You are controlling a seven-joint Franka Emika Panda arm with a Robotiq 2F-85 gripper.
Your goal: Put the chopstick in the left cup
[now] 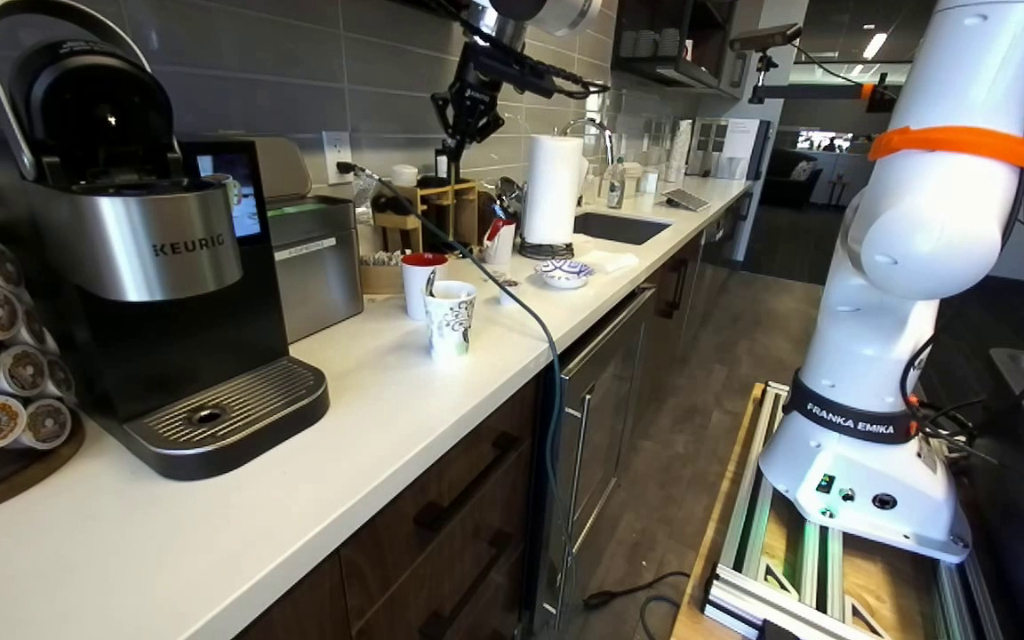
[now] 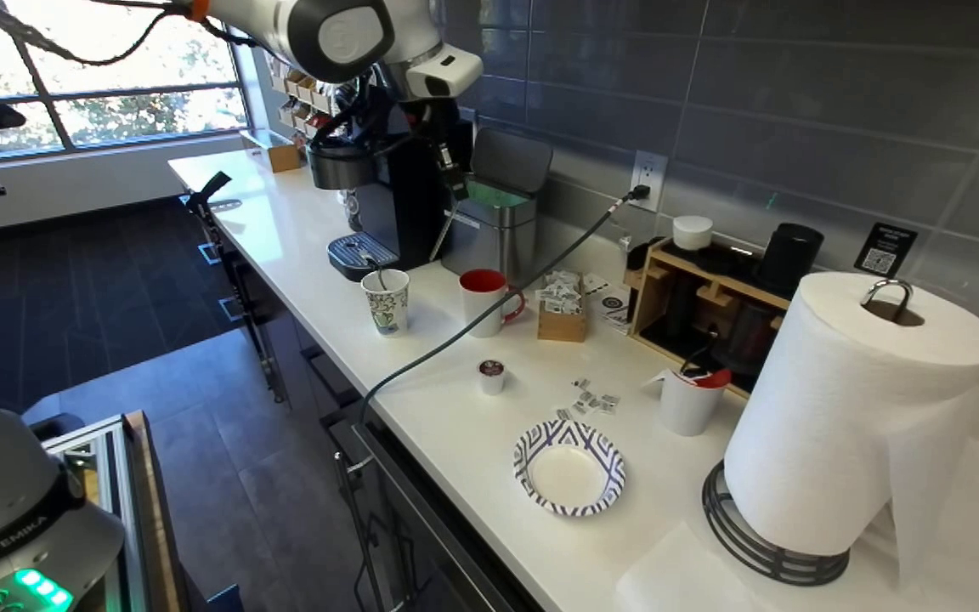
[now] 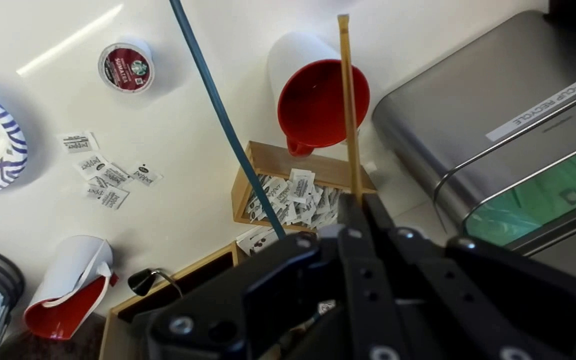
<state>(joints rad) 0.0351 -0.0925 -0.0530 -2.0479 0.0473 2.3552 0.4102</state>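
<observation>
My gripper [image 3: 360, 201] is shut on a thin tan chopstick [image 3: 350, 105] and holds it in the air. In an exterior view the gripper [image 2: 459, 191] has the chopstick [image 2: 444, 233] hanging below it, tilted, in front of the metal bin. A white mug with a red inside [image 2: 477, 319] stands on the counter; in the wrist view the chopstick crosses over the mug's [image 3: 293, 60] opening. A patterned paper cup [image 2: 387, 308] with a dark thin object in it stands beside the mug, also in an exterior view [image 1: 451, 327]. The paper cup is out of the wrist view.
A teal cord [image 2: 455, 336] runs over the counter past the mug. A metal bin [image 2: 498, 234] and coffee machine [image 1: 156, 240] stand near. A packet box [image 2: 562, 325], coffee pod [image 2: 491, 380], bowl [image 2: 532, 484], white-and-red cup [image 2: 687, 406] and paper towel roll [image 2: 846, 425] are around.
</observation>
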